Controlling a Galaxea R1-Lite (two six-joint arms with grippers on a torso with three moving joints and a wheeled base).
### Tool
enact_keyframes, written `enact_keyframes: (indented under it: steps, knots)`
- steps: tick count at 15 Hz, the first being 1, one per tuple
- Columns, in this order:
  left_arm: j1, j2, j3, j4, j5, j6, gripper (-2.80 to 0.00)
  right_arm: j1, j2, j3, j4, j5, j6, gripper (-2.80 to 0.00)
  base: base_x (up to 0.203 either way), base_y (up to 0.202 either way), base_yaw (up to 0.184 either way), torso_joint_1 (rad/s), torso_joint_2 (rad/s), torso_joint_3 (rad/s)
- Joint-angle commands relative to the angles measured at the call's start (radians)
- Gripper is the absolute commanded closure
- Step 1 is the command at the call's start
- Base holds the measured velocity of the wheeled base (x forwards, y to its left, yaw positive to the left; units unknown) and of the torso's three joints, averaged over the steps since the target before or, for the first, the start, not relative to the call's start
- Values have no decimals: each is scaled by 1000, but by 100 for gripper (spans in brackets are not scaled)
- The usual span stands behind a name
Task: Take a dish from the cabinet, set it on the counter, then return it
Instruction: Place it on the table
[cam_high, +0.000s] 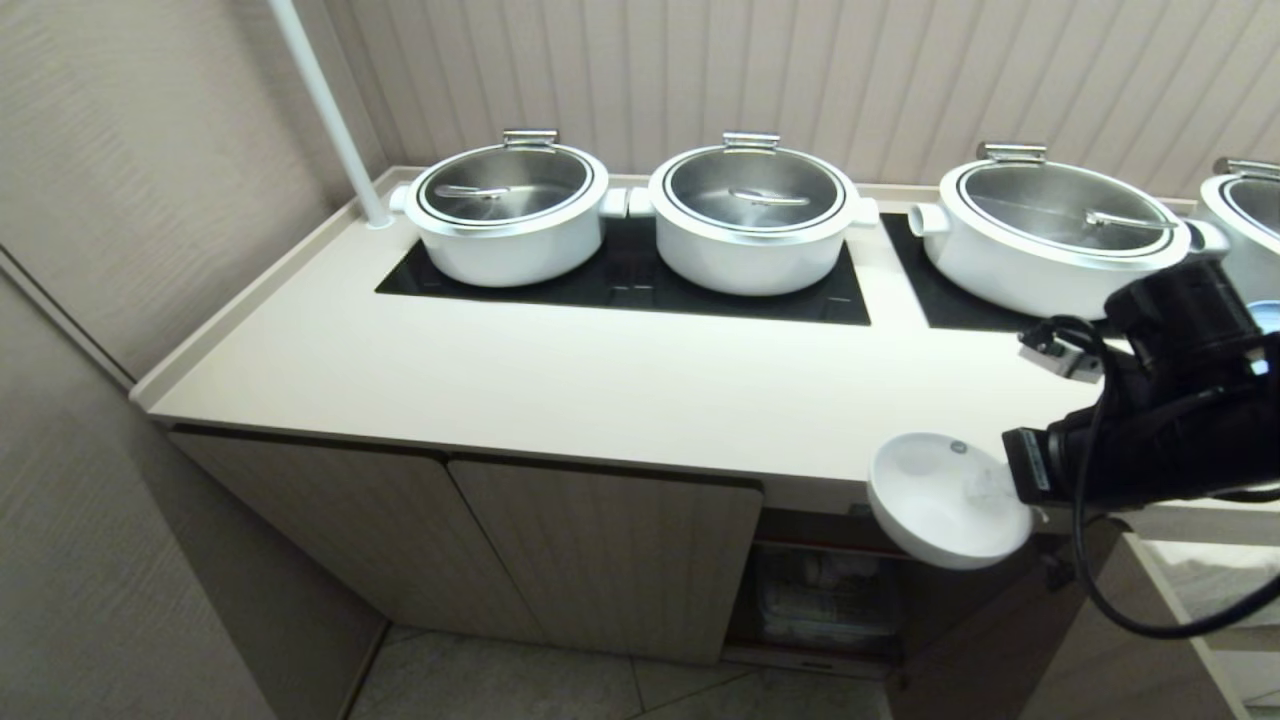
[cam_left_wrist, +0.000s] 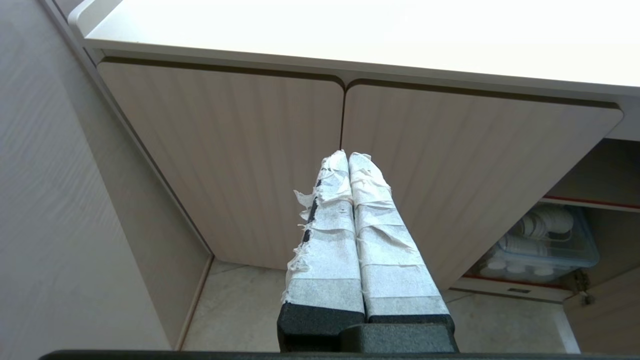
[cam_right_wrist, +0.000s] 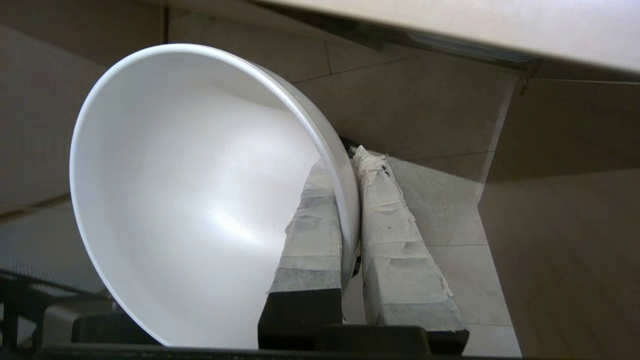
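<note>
The dish (cam_high: 940, 500) is a small white glossy bowl. It hangs in the air in front of the counter's (cam_high: 560, 380) front edge, above the open cabinet (cam_high: 610, 560) bay. My right gripper (cam_high: 1000, 490) is shut on the dish (cam_right_wrist: 200, 200): one taped finger lies inside the bowl and the other outside, pinching the wall at the rim, as seen with the right gripper (cam_right_wrist: 345, 167) in the right wrist view. My left gripper (cam_left_wrist: 348, 156) is shut and empty. It points at the closed cabinet doors (cam_left_wrist: 280, 165) and is not in the head view.
Several large white pots with steel lids (cam_high: 510, 215) stand on black hob panels (cam_high: 620, 280) at the back of the counter. A clear bin of white dishware (cam_left_wrist: 540, 240) sits in the open bay. A white pole (cam_high: 320, 110) rises at the counter's back left corner.
</note>
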Motion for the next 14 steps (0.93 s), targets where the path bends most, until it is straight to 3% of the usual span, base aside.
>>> enact_keyframes:
  steps: [1, 7, 14]
  knots:
    - [0, 0, 0, -1, 1, -1, 0, -7, 97, -71, 1, -7, 28, 0, 0, 0, 0, 0, 0, 0]
    - [0, 0, 0, -1, 1, -1, 0, -8, 273, -295, 0, -71, 197, 0, 0, 0, 0, 0, 0, 0]
    - [0, 0, 0, -1, 1, -1, 0, -6, 441, -462, -58, -256, 351, 0, 0, 0, 0, 0, 0, 0]
